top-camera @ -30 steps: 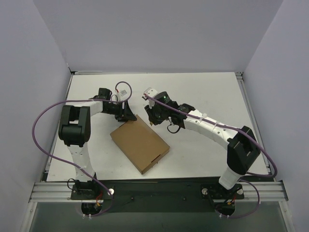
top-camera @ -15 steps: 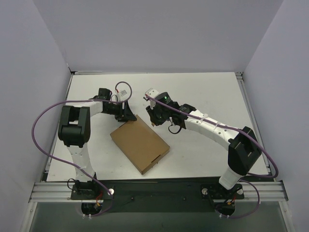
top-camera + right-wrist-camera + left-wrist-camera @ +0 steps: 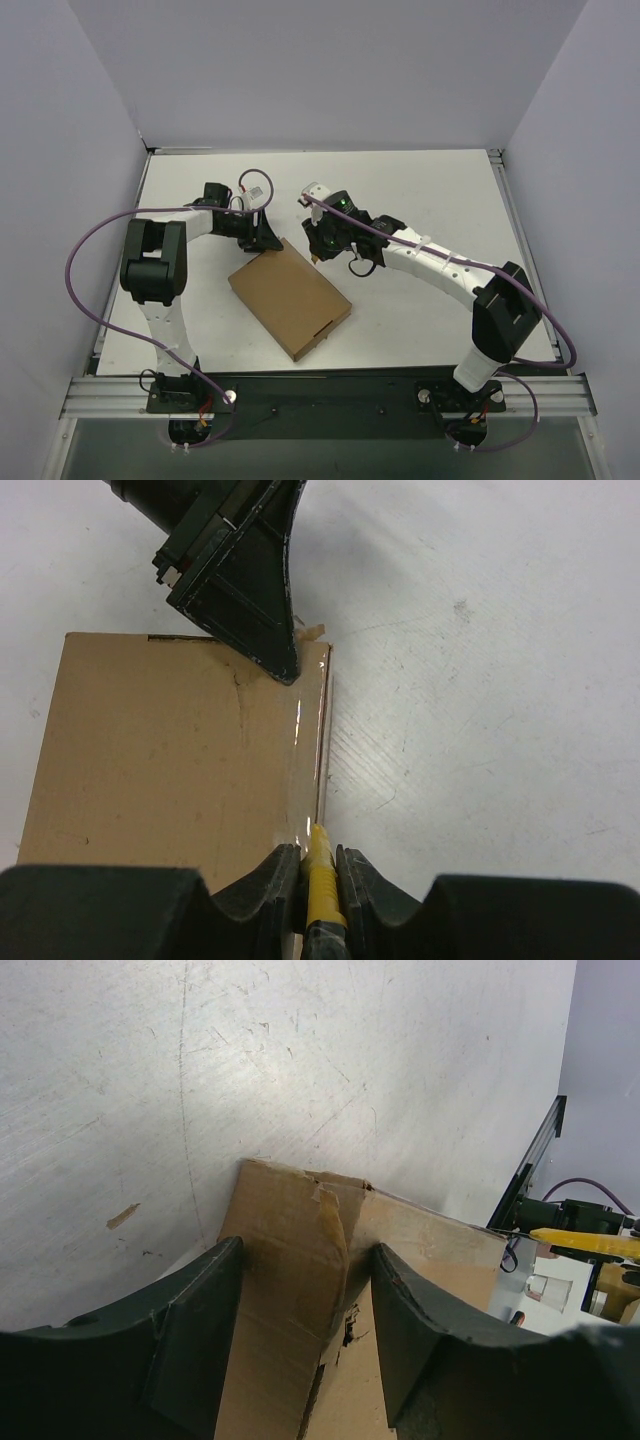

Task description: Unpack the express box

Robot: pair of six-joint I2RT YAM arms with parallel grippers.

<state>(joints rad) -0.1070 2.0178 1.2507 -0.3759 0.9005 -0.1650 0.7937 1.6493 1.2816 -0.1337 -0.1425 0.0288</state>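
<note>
The express box [image 3: 290, 300], a flat brown cardboard mailer, lies closed at an angle in the middle of the white table. My left gripper [image 3: 268, 240] grips its far corner. Its dark fingers [image 3: 190, 1340] rest on the cardboard [image 3: 290, 1260] on either side of a torn seam. My right gripper [image 3: 318, 852] is shut on a yellow-handled tool [image 3: 322, 890]. The tool's tip touches the box's right edge [image 3: 322, 780], where clear tape glints. The left finger's tip [image 3: 270, 650] presses on the box's corner just ahead of it.
Lilac walls [image 3: 60, 200] close in the table on the left, back and right. A metal rail [image 3: 330, 395] with both arm bases runs along the near edge. Purple cables [image 3: 90, 250] loop beside each arm. Bare white tabletop [image 3: 430, 190] surrounds the box.
The right wrist has edged very slightly along the box's edge. The box and the left arm have not moved.
</note>
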